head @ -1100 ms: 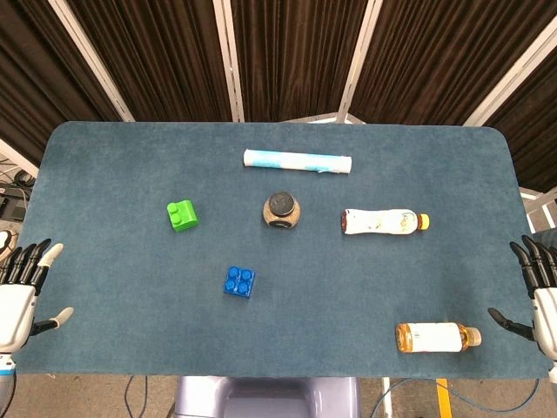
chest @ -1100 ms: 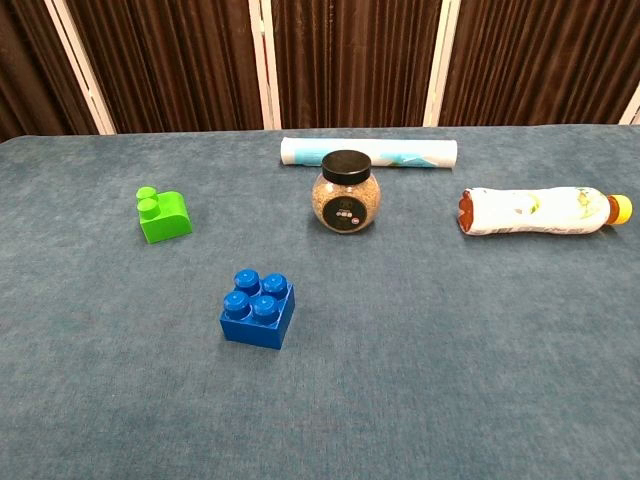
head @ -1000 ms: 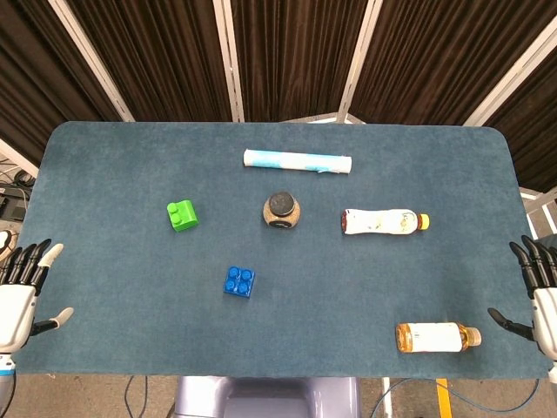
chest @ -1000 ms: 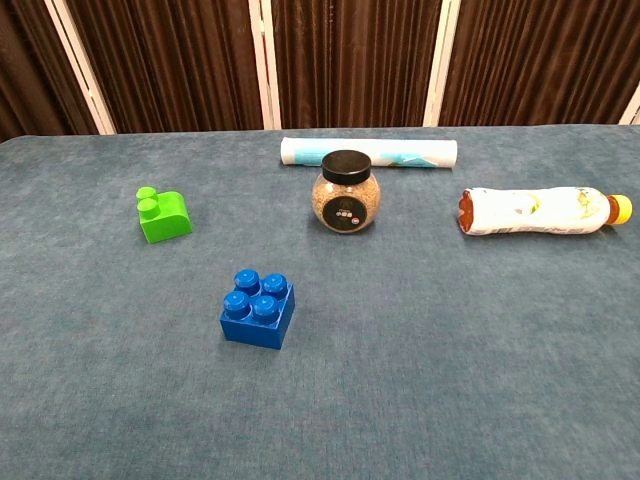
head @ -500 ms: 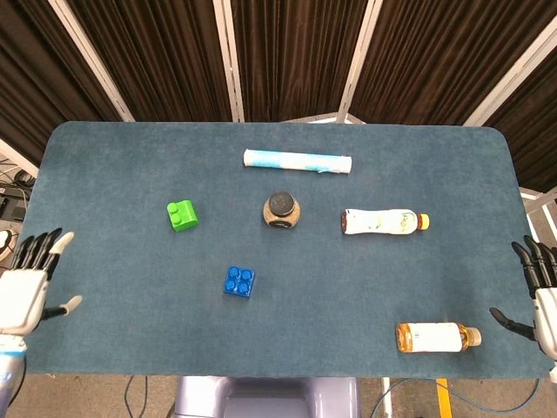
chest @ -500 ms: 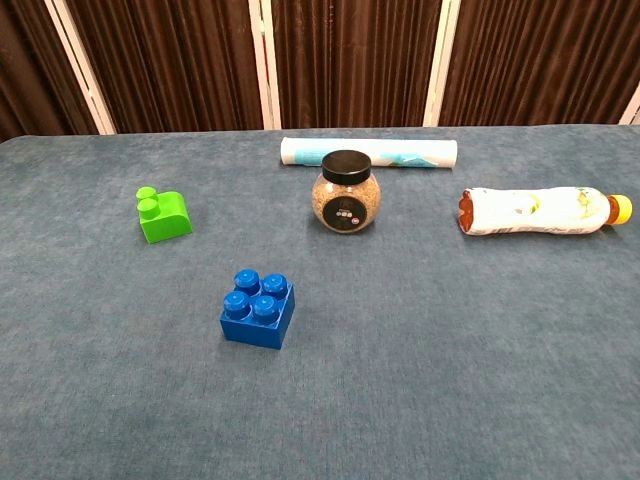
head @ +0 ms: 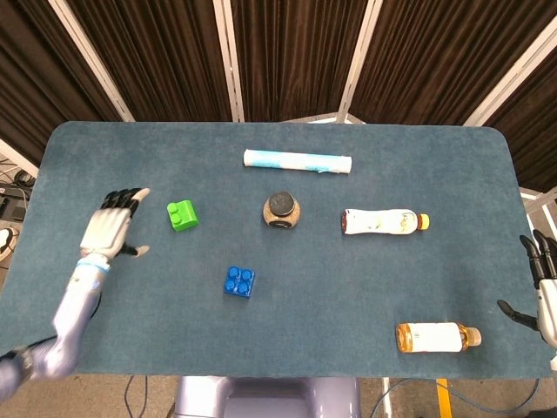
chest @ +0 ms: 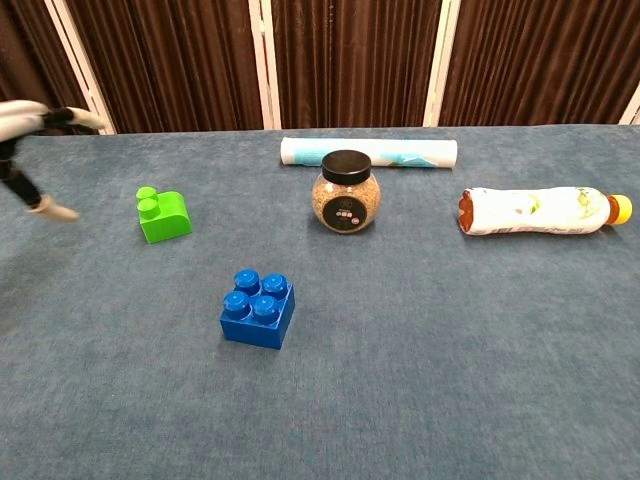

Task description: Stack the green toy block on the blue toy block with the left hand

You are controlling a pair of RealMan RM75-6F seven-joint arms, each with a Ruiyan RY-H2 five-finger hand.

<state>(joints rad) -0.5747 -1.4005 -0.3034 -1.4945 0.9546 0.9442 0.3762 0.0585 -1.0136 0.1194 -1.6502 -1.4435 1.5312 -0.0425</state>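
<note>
Left hand (head: 111, 228): empty, fingers spread, just left of green toy block (head: 182, 214) on worktop (head: 365, 287). Advice: descend squarely, grip its flat sides. Blue toy block (head: 239, 281): nearer front.

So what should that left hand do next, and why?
Probably ease a little further right and down onto the green block. The left hand is open, holds nothing, and sits just left of that block without touching it. The blue block stands apart, its studs bare, so the green one must be gripped first.
</note>
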